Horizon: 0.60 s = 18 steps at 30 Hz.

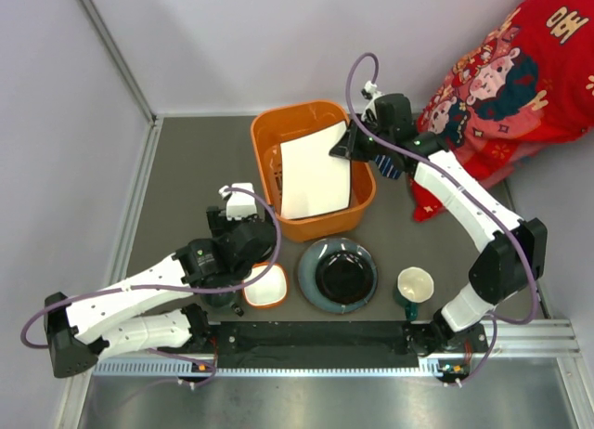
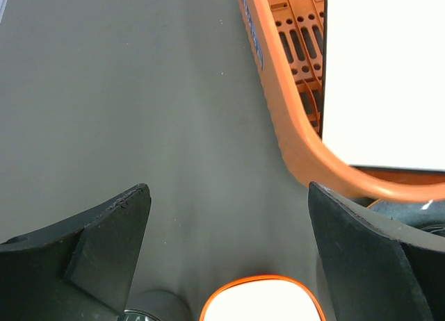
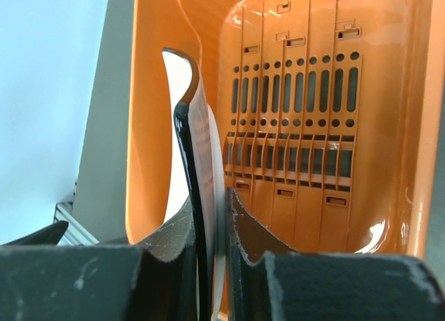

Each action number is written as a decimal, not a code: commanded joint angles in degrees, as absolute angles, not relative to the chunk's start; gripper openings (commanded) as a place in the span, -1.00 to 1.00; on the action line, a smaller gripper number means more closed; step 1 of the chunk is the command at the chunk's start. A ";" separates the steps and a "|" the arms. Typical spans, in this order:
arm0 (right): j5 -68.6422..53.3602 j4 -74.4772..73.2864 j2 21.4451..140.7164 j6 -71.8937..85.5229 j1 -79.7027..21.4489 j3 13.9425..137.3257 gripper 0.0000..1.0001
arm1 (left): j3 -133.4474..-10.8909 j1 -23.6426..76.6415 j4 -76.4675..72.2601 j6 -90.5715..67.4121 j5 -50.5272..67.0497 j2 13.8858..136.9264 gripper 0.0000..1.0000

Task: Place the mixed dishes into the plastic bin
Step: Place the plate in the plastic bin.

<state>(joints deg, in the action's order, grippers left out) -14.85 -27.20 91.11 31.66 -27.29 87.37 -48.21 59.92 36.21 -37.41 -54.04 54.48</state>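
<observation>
White rectangular sheet [image 1: 314, 174] pinched in right claw [image 3: 212, 211] inside slotted orange bin [image 1: 264, 132]; left claw [image 2: 229, 196] spread.

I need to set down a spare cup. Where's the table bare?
Bare mat lies left of the plastic bin, out to the wall rail. The near strip is crowded: orange bowl, blue-grey plate, cream mug, with the left gripper open by the bowl. Right of the bin: necktie and red cloth.
</observation>
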 commanded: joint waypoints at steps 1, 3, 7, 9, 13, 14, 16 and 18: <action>-18.54 -21.00 84.64 35.33 -28.39 88.51 -1.00 | -48.78 59.50 35.25 -37.27 -54.14 54.58 0.98; -18.81 -20.75 84.20 35.68 -28.56 87.98 -1.00 | -48.87 59.41 34.98 -37.35 -54.14 54.84 0.98; -17.67 -19.87 83.41 35.69 -28.56 86.66 -1.00 | -48.78 59.24 34.72 -37.00 -54.05 54.93 0.98; -15.39 -20.21 83.67 34.81 -28.57 87.10 -1.00 | -48.87 59.15 34.80 -36.91 -53.96 54.76 0.98; -12.84 -21.01 86.74 30.16 -28.56 92.61 -1.00 | -49.39 58.89 35.07 -36.39 -53.09 54.84 0.98; -11.96 -21.79 87.62 29.45 -28.65 93.94 -1.00 | -49.57 58.80 35.33 -36.39 -53.09 54.93 0.98; -11.17 -22.67 90.60 26.48 -28.39 98.49 -1.00 | -50.09 58.80 36.21 -36.56 -53.09 54.84 0.98; -10.37 -23.38 93.76 24.53 -28.30 101.15 -1.00 | -50.45 58.71 36.30 -36.74 -52.82 54.41 0.98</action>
<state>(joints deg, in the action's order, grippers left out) -10.76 -31.38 91.50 27.62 -28.10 90.80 -48.21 59.00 36.18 -37.32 -53.30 54.89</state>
